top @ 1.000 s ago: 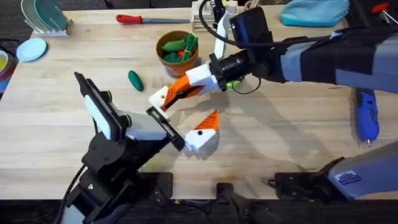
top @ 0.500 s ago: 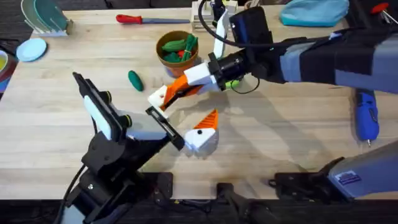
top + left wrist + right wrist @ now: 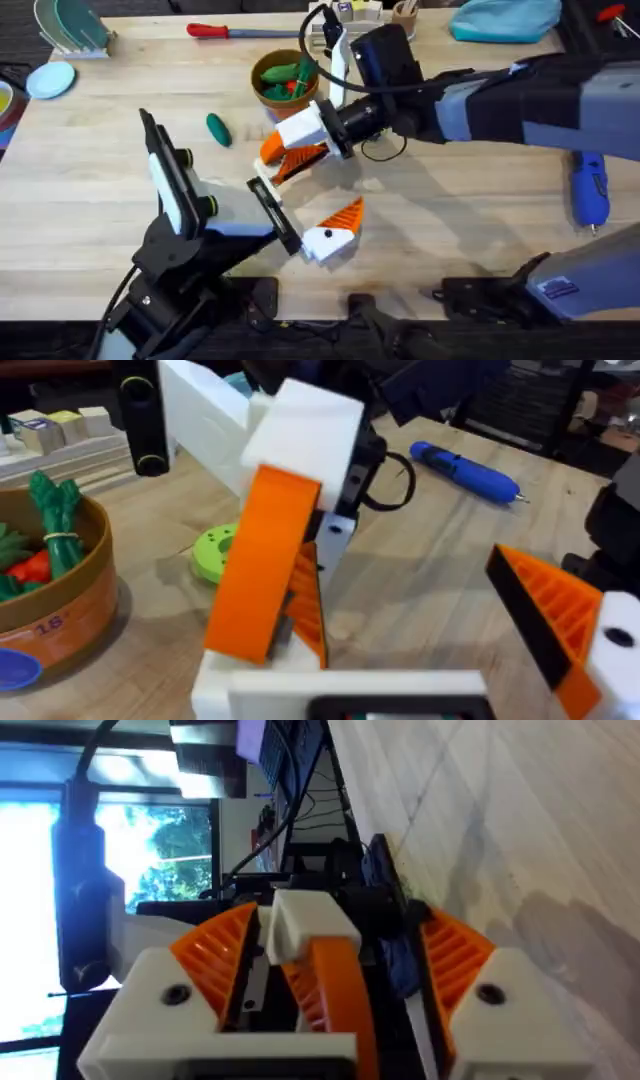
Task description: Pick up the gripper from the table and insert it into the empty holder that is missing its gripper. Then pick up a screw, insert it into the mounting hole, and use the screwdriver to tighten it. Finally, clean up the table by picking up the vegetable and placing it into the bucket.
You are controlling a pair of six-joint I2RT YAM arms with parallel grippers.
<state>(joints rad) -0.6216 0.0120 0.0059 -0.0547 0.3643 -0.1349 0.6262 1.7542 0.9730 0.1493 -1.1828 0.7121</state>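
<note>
The table (image 3: 450, 230) spreads under both my arms. My right arm (image 3: 520, 95) reaches in from the right across the middle, and my left arm (image 3: 185, 250) rises from the near left. The screwdriver (image 3: 588, 190) lies at the far right, well apart from the work. The bucket (image 3: 285, 85) stands toward the far side, just beyond my right gripper (image 3: 290, 150), and the vegetable (image 3: 217, 129) lies on the wood to the bucket's left, not yet cleared. In the right wrist view the gripper (image 3: 333, 1000) sits between my two orange pads, clear of the table. I judge my right gripper open around it, with a gap showing at the pad on the right of that view, though I cannot make out whether there is one on the other side. The gripper hangs just beside the holder (image 3: 262, 186) on my left arm, near its far left end. Whether it touches the holder yet I cannot tell, nor whether my left gripper is open or closed. The gripper looks like a light, stiff plastic wedge with smooth faces, so I expect it to slip or twist sooner than bend. The ribbed pads should bite best on its flat sides, toward the thick end, with the mating end left free. I would squeeze only firmly enough to stop it turning. The fit looks snug, so a slight tilt could jam it at the holder's mouth.
</note>
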